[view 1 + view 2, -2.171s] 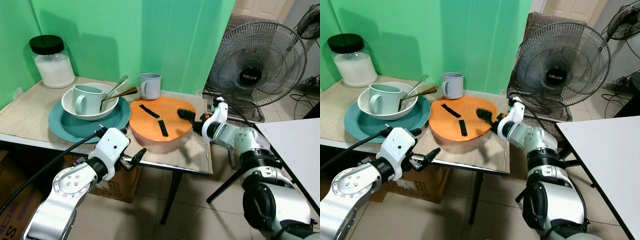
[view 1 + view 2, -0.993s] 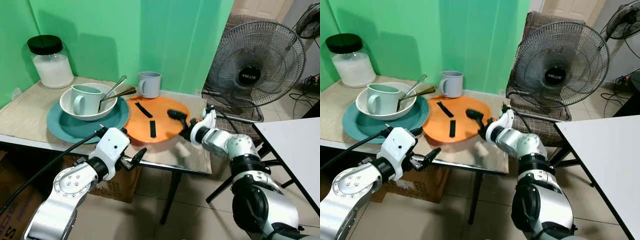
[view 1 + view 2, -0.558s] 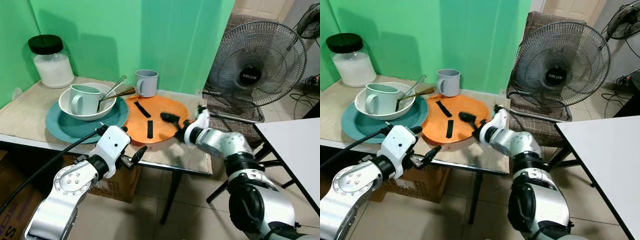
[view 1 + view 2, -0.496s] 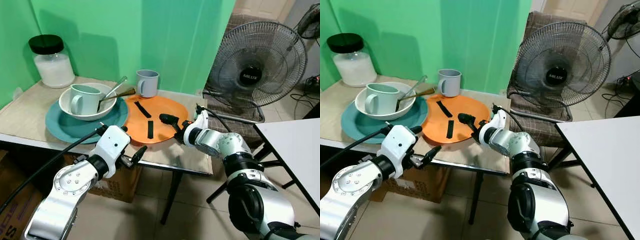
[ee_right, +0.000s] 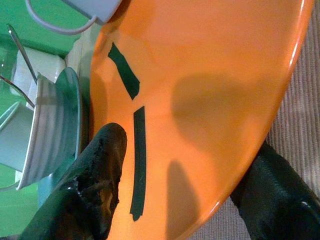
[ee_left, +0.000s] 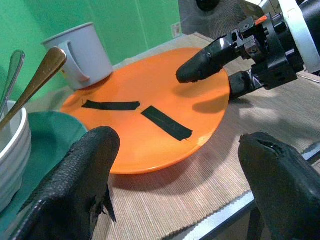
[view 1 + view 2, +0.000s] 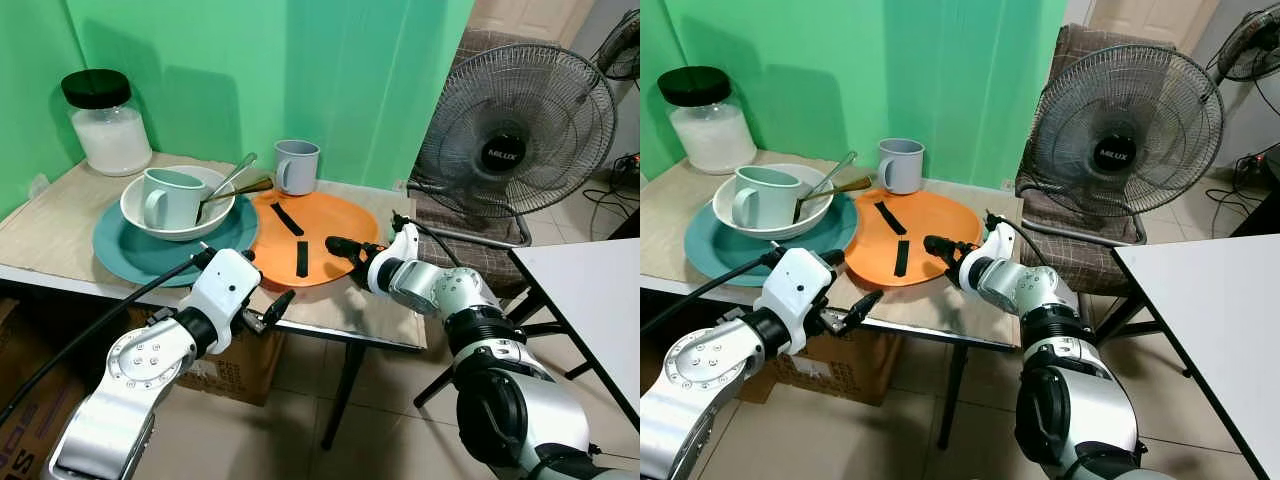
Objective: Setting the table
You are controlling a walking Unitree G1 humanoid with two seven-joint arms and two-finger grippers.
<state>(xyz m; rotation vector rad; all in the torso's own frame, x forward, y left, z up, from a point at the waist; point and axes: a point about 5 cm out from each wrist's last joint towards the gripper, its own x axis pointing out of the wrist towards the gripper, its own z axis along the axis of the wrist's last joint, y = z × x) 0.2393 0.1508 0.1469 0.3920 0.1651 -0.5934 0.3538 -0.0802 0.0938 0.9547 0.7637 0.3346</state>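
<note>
Your orange plate point(image 7: 310, 236) is round and glossy, with two black tape strips, lying on the woven mat of the worktop point(image 7: 60, 215) beside the teal plate point(image 7: 150, 252). Right tool point(image 7: 349, 255): fingers apart, straddling the plate's rim (right wrist view shows one above, one beneath). Left tool point(image 7: 268, 310) spread wide, holding nothing, at the worktop's front edge.

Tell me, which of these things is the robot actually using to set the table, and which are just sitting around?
For the job: orange plate, with the right gripper open around its near rim; teal plate; white bowl holding a green mug and two spoons; grey mug; left gripper, open at the table edge.

Just lying about: jar, fan, cardboard box.
</note>
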